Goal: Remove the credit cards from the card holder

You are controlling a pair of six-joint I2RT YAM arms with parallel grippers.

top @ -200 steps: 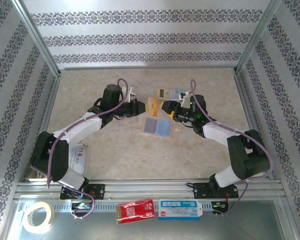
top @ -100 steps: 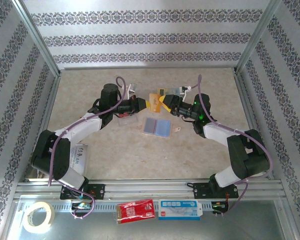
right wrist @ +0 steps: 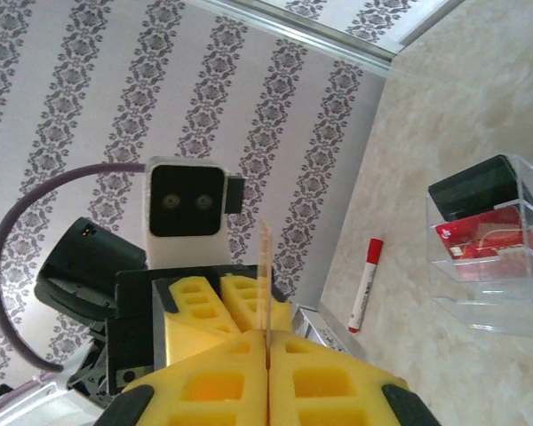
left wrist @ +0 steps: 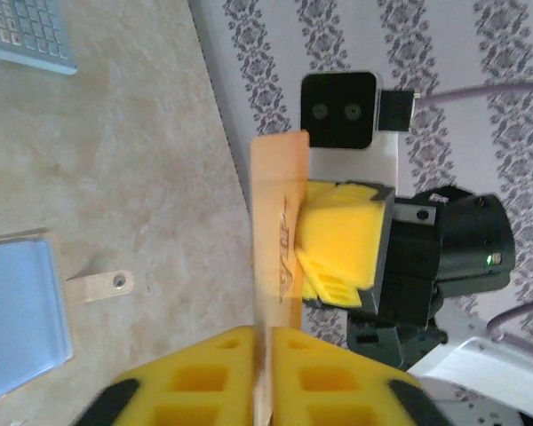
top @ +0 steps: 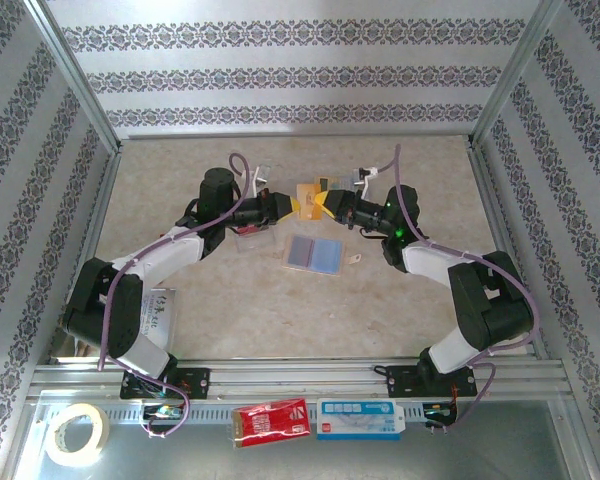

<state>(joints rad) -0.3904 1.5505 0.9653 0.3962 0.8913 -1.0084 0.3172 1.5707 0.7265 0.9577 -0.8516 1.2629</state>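
At upper centre of the top view, the left gripper [top: 291, 206] and right gripper [top: 321, 205] both pinch the flat gold-tan rectangular credit card [top: 305, 197]. Just below in frame, the open tan, blue-lined folding card holder [top: 315, 253] lies on the beige table [top: 240, 310].

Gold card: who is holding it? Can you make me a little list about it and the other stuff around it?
gold card: held up on edge between the two pincers
left pincer: shut on the gold card
right pincer: shut on the gold card's other end
card holder: lying open on the table, pale blue inside facing up
red card: inside the clear box
red marker: lying on the table near the clear box
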